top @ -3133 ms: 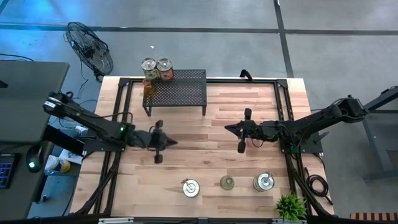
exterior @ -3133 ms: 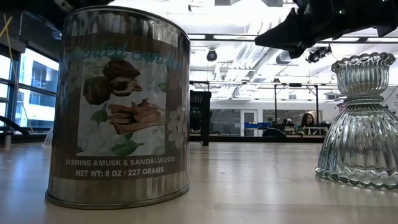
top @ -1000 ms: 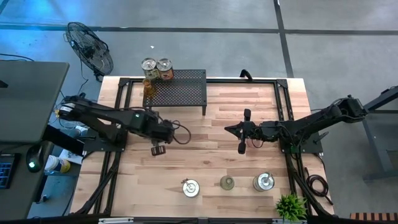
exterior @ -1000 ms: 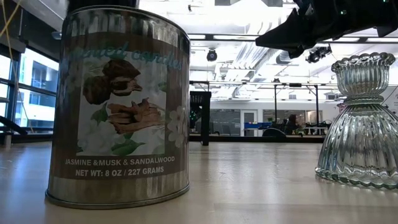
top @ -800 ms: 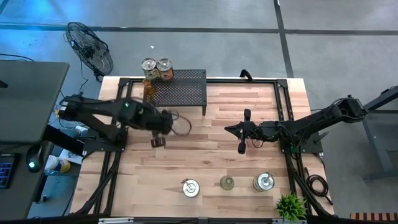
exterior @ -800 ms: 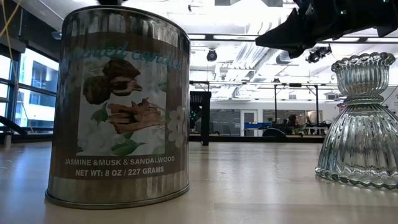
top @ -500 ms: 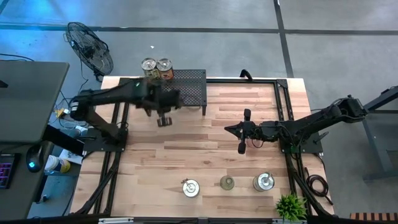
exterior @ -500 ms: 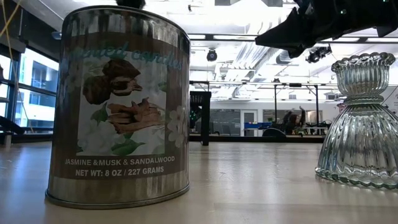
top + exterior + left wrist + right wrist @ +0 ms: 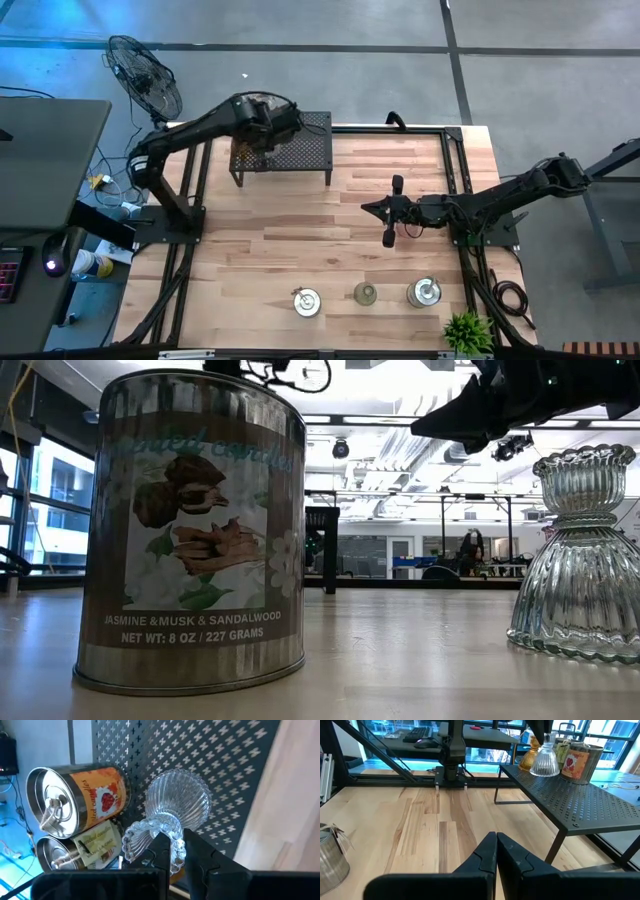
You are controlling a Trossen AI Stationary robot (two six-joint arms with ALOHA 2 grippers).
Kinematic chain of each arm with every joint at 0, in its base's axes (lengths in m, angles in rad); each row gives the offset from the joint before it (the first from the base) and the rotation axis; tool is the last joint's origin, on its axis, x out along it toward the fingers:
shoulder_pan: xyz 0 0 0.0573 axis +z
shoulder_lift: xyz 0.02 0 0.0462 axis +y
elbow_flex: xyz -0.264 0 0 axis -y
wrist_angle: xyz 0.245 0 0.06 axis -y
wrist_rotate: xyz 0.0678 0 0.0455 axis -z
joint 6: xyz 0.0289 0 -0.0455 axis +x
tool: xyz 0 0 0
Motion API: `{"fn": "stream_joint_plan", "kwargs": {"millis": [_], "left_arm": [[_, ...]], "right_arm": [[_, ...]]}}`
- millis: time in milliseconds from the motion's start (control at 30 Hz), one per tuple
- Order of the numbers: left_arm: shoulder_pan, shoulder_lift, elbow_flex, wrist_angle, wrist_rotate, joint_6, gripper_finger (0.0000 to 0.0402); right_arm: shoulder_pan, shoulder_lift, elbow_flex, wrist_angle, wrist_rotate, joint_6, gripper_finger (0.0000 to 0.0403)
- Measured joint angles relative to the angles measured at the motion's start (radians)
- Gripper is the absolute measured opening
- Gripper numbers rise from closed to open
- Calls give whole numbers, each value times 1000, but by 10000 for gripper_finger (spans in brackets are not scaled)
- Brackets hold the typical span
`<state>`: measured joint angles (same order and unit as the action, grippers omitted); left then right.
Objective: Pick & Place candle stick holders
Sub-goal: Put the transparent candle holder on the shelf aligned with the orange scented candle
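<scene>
High view: left gripper [image 9: 262, 133] over the black rack [image 9: 300, 150]'s left end; right gripper [image 9: 388, 238] idle mid-table [image 9: 330, 240].
Left wrist view: jaws clamp the rim of a clear ribbed glass holder [image 9: 172, 815], base on the rack, beside two tins [image 9: 75, 802].
Right wrist view: jaws closed, empty.
</scene>
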<state>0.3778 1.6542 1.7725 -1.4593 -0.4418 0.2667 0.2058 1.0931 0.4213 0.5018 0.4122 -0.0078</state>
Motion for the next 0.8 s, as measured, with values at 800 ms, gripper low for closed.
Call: {"fn": "stream_joint_plan", "kwargs": {"millis": [800], "left_arm": [[136,7,0,34,92,106,21]], "right_arm": [[0,0,0,-1,0,1,1]]}}
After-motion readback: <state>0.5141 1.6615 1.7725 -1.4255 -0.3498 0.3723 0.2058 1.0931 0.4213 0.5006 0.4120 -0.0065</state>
